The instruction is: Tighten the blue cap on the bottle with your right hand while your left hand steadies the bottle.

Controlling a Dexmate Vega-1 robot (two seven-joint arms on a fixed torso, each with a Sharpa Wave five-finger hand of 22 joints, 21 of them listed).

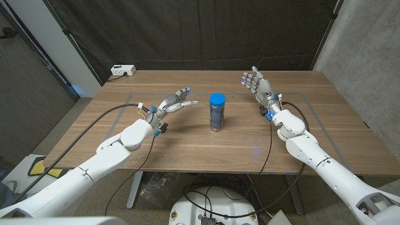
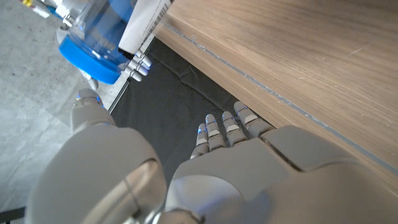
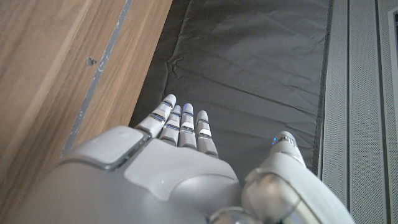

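Robot test lab, curtained bench setup.
Wooden surface marked with tape lines, black curtain hung behind it, bare concrete wall to one side, cables trailing on the floor beneath, small white box at far corner.

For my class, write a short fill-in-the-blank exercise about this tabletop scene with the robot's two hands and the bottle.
1. The clear plastic bottle stands upright on the wooden table, topped by a round cap coloured ____.
2. The bottle stands ____ the left hand and the right hand.
3. Both hands hold ____.
4. The white box sits at the table's far ____ corner.

Missing words: blue; between; nothing; left
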